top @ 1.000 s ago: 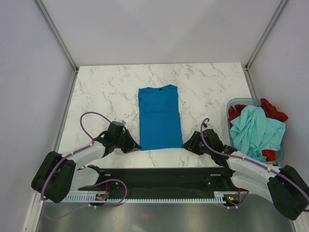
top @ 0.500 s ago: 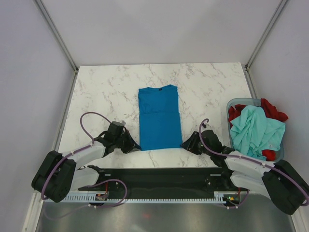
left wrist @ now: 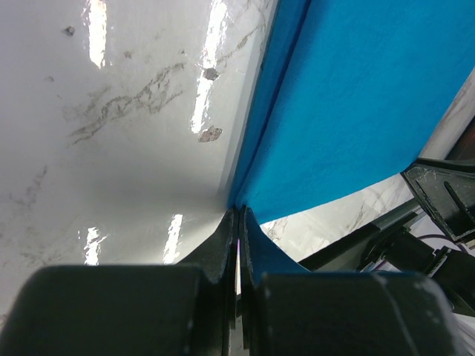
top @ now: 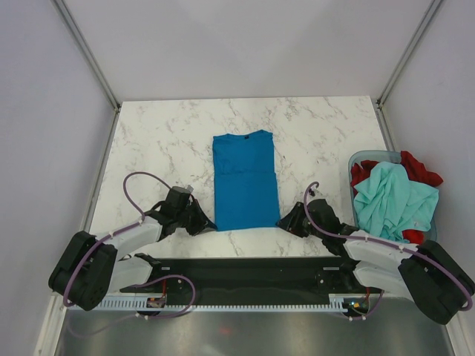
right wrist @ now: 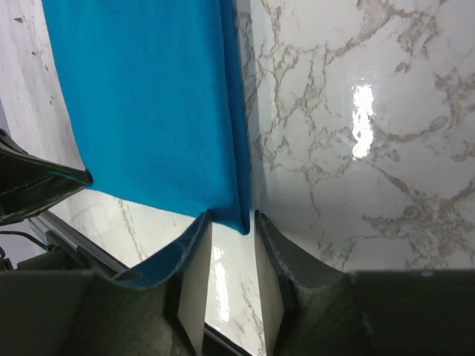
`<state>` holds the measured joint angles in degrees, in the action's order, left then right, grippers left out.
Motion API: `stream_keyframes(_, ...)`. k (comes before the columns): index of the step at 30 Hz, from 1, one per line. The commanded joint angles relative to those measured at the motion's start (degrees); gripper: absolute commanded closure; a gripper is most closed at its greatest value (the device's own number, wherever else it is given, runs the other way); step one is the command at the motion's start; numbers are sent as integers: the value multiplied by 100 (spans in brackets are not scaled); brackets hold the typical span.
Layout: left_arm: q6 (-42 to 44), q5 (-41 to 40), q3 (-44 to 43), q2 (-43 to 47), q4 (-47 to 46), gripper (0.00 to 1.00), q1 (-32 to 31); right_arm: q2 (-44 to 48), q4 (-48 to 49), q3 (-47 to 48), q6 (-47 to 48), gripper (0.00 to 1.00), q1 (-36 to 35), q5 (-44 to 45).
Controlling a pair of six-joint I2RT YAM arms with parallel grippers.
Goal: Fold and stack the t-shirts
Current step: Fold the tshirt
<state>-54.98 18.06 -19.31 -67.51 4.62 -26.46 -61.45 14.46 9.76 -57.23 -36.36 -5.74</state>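
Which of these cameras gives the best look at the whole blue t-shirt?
The top external view: the blue t-shirt lies whole there, folded into a long strip. Each wrist view shows only one near corner, close up.

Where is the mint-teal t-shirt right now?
Top view, far right: the mint-teal t-shirt lies crumpled in the basket atop the red t-shirt.

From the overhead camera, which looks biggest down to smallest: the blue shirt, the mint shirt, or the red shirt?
Largest: the blue shirt, lying flat.
Next: the mint shirt, bunched up.
Smallest: the red shirt, mostly hidden, only patches showing.
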Motion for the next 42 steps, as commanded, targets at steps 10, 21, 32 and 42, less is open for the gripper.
stream_keyframes(10, 32, 39, -64, 202, 47, 98, -70, 19, -118, -27, 142, 100, -38, -138)
stream_keyframes(21, -389, -31, -91, 580, 443, 98, -543, 1591, -1602, 193, 432, 100, -47, 125)
stream_keyframes(32, -470, -462, -643, 889, 891, 98, -773, 1435, -1938, 851, 775, 100, -56, 433)
stream_keyframes(42, -22, -813, -2006, 335, 1427, 98, -422, 319, -2219, 2705, 1495, 100, -12, 951)
